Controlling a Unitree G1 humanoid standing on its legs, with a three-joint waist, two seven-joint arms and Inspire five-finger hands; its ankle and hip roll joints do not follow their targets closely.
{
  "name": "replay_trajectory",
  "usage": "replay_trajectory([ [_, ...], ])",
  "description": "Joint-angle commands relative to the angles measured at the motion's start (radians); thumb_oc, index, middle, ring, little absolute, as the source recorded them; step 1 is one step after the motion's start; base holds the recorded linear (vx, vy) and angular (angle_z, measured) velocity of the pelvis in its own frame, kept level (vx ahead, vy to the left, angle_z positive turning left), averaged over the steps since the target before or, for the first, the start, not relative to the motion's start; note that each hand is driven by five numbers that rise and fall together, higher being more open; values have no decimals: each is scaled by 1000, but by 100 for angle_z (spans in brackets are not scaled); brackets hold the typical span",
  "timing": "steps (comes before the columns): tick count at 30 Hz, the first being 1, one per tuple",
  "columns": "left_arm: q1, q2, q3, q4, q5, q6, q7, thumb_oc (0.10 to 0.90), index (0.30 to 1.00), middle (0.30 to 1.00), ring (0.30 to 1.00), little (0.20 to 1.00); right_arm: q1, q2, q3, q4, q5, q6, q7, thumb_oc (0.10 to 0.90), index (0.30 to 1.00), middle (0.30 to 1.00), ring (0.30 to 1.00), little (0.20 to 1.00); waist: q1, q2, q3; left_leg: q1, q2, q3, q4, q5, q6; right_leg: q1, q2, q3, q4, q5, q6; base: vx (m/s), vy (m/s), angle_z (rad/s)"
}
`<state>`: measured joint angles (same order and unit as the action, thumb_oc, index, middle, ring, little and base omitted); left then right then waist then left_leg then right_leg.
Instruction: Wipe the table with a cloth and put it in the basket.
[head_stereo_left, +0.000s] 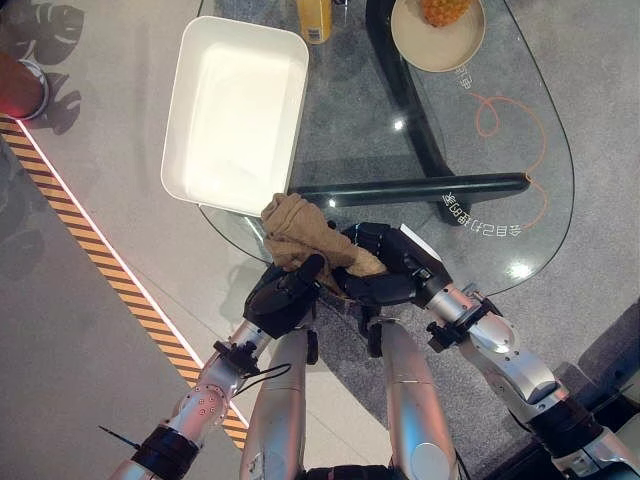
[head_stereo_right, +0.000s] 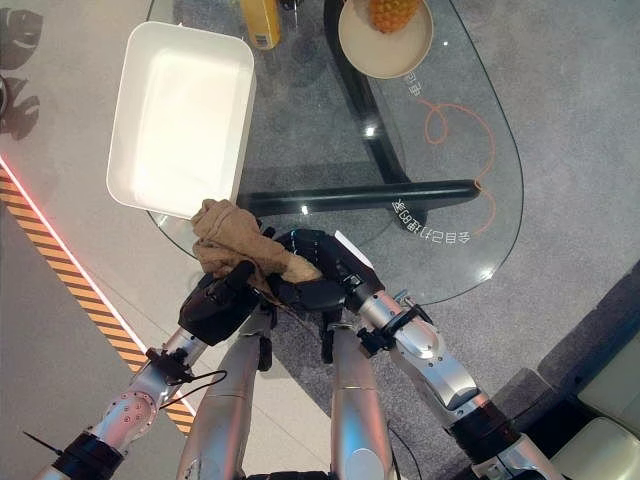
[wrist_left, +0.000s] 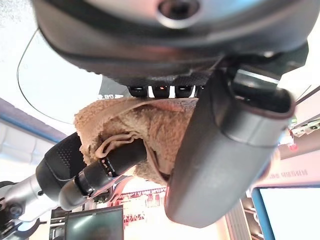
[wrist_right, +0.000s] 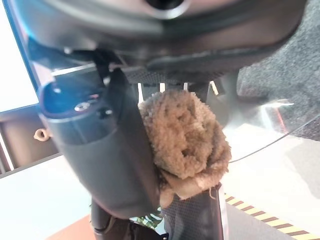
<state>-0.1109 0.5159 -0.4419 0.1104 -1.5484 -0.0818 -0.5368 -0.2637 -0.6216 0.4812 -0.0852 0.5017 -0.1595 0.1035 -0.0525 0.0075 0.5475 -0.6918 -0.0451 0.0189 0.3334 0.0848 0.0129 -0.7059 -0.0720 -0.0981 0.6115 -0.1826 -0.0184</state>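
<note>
1. Over the near rim of the glass table (head_stereo_left: 500, 240), brown cloth (head_stereo_left: 300, 238) bunched up and gripped from both sides: left hand (head_stereo_left: 283, 298) curled into it from the near left, right hand (head_stereo_left: 385, 268) clamped on its other end, thumb of each pressed into the pile.

2. Just beyond the cloth, toward the left end of the table, white basket (head_stereo_left: 180, 130): a shallow rectangular tub, nothing inside, its near corner hanging past the glass edge and close to the cloth's upper fold.

3. Judged from this layout: cloth gathered and lifted rather than spread flat, so wiping looks finished or nearly so. Still to do: carrying the bundle over the basket's near wall and letting go with both hands. No sign on the glass to confirm how much got wiped.

4. From the head views: the near part of the table, with a yellow bottle (head_stereo_left: 315, 20) and a round plate (head_stereo_left: 412, 50) holding orange-yellow fruit (head_stereo_left: 443, 10) at the top of the frame, well apart from the cloth; basket-to-cloth spacing readable here alone.

5. From the left wrist view: thumb and fingers (wrist_left: 112, 160) wrapped around a fold of cloth, the grip itself plain, the other arm's dark fingers tucked into the same bundle.

6. From the right wrist view: cloth wadded into a tight ball against the palm, pinned by the thumb, table edge showing beyond it.
</note>
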Motion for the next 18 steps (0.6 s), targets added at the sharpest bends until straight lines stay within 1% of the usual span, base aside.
replay_trajectory([
  [1,-31,-67,-22,-200,-29,2,-180,800,900,900,900,900,-21,18,30,-61,41,-20,-37,100,300,300,300,200,13,-4,-27,-36,-39,40,214,-172,42,26,67,18,-163,131,-2,0,0,0],
  [2,-32,-74,-31,-209,-27,10,-218,800,900,900,900,900,-21,37,36,-46,64,-9,-38,100,300,300,300,200,12,-1,-27,-35,-38,42,209,-171,42,27,67,18,-167,131,-4,0,0,0],
  [3,-35,-77,-39,-215,-28,13,-232,800,900,900,900,900,-24,47,41,-39,85,-1,-33,100,300,300,300,200,12,1,-27,-34,-39,42,207,-169,42,28,68,19,-169,132,-6,0,0,0],
  [6,-44,-80,-55,-229,-38,4,-254,800,900,900,900,900,-29,70,58,-13,107,19,-9,100,300,300,300,200,11,7,-27,-31,-39,43,203,-168,40,29,68,22,-170,131,-9,10,33,-1],
  [8,-51,-80,-61,-233,-53,-6,-259,800,900,900,900,900,-35,76,67,-3,119,33,31,100,300,300,300,200,11,11,-27,-32,-40,44,202,-167,40,27,68,22,-170,130,-10,0,0,0],
  [9,-55,-78,-61,-235,-68,-13,-262,800,900,900,900,900,-40,76,72,-1,130,58,77,100,300,300,300,200,12,12,-27,-32,-40,44,201,-167,39,27,68,23,-171,130,-11,0,0,0],
  [10,-57,-78,-61,-236,-72,-16,-262,800,900,900,900,900,-41,76,74,0,130,63,93,100,300,300,300,200,12,12,-27,-32,-40,44,201,-167,38,27,68,23,-171,130,-11,0,0,0],
  [11,-60,-78,-58,-232,-84,-28,-265,800,900,900,900,900,-46,72,86,-3,114,92,147,100,300,300,300,200,13,12,-27,-32,-40,44,201,-167,37,26,66,22,-171,129,-10,0,0,0],
  [13,-66,-79,-59,-230,-105,-42,-260,800,900,900,900,900,-55,62,105,-6,97,114,193,100,300,300,300,200,16,12,-27,-34,-39,44,203,-167,36,24,64,19,-169,130,-10,0,0,0],
  [16,-69,-78,-53,-223,-124,-50,-264,800,900,900,900,900,-65,47,116,-5,91,117,217,100,300,300,300,200,19,11,-27,-31,-41,42,200,-167,36,25,65,19,-169,131,-9,2,-3,1],
  [18,-68,-79,-47,-219,-138,-82,-273,800,900,900,900,900,-75,33,123,-6,83,118,226,100,300,300,300,200,22,10,-27,-31,-41,40,196,-163,36,20,65,17,-167,133,-8,0,0,0],
])
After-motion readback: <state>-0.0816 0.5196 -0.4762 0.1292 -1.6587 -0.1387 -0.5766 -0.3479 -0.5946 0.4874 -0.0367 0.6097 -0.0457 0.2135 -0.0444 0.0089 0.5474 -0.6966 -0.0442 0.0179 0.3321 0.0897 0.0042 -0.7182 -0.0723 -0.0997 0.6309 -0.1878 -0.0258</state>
